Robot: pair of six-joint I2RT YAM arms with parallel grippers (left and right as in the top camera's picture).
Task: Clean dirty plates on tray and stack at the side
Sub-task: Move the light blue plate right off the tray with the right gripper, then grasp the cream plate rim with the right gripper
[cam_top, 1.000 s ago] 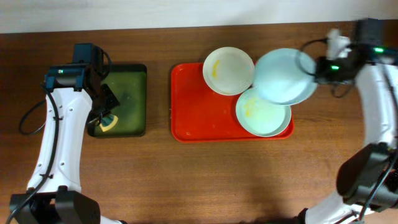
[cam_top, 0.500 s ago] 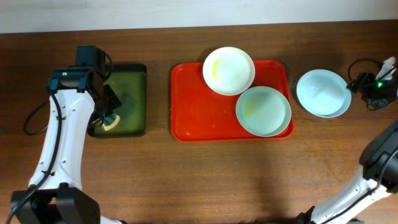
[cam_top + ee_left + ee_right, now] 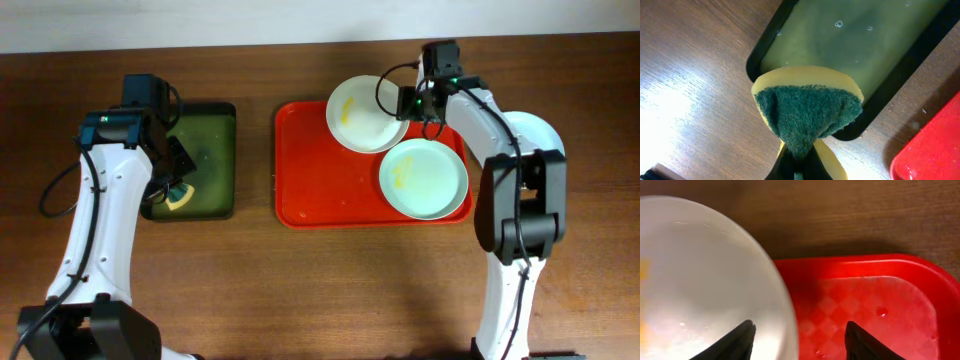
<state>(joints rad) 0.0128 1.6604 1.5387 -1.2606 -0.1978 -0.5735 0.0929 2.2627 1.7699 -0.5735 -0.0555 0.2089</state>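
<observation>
No legible text, no labels or brand marks, no numbers (0 readable across all 3 views)

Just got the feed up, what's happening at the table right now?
The right hand is open astride the rim of the yellow-smeared white plate at the back of the red tray. A mint plate, also smeared, lies beside it on the tray. A third plate sits on the table off the tray's right side. The left hand grips a sponge at the green tray's corner.
</observation>
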